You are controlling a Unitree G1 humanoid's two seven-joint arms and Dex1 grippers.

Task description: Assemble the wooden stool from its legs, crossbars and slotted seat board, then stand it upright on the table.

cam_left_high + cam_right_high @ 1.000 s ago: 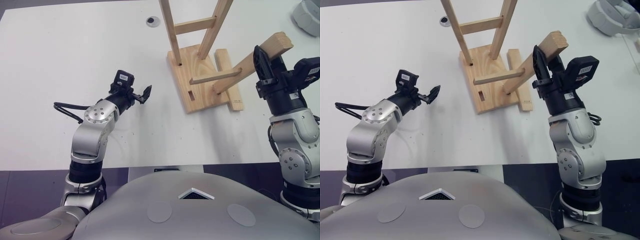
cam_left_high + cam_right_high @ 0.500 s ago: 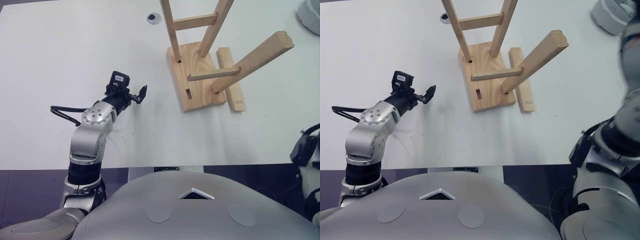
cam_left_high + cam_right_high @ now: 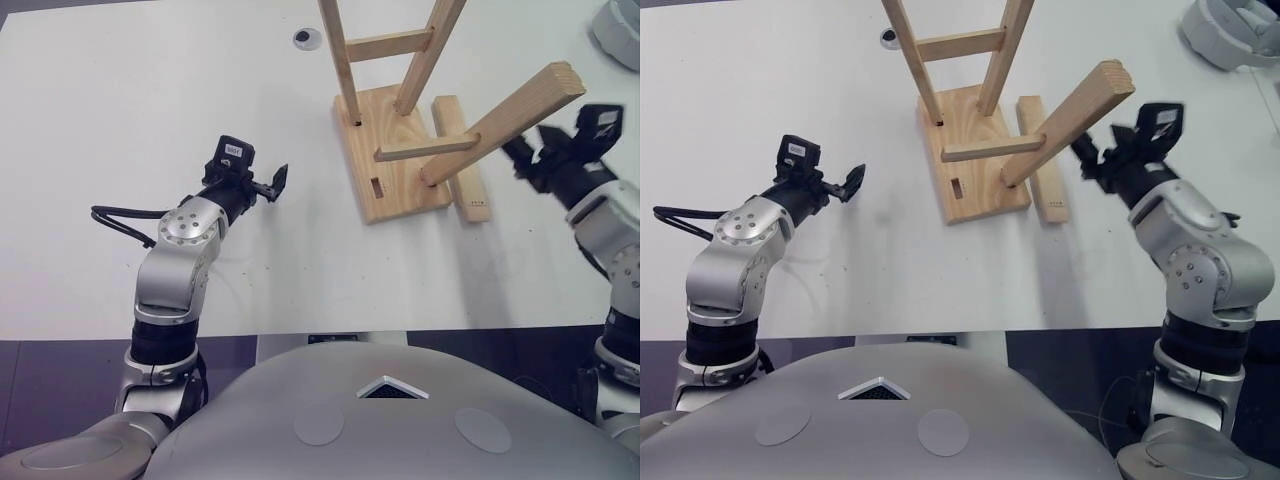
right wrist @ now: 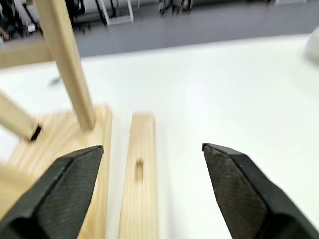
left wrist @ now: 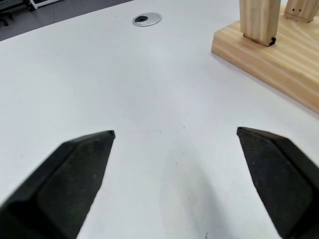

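Note:
The slotted seat board (image 3: 400,175) lies flat on the white table. Two legs joined by a crossbar (image 3: 390,46) stand up from its far side. A third leg (image 3: 505,118) leans out to the right from the board, with a thin crossbar (image 3: 425,151) at its base. A loose wooden piece (image 3: 462,165) lies flat beside the board's right edge. My right gripper (image 3: 530,150) is open just right of the leaning leg, above the table, with the loose piece (image 4: 137,184) lying lower down, not yet between its fingers (image 4: 70,184). My left gripper (image 3: 268,186) is open over bare table left of the board (image 5: 279,55).
A round grommet (image 3: 305,40) sits in the table behind the left gripper. A pale grey object (image 3: 618,28) rests at the far right corner. A black cable (image 3: 115,222) loops from the left arm. Bare table stretches to the left and front.
The right gripper let go of the leaning leg's top, dropped away, and came back open beside that leg. The left gripper drifted slightly left. The leg stays leaning.

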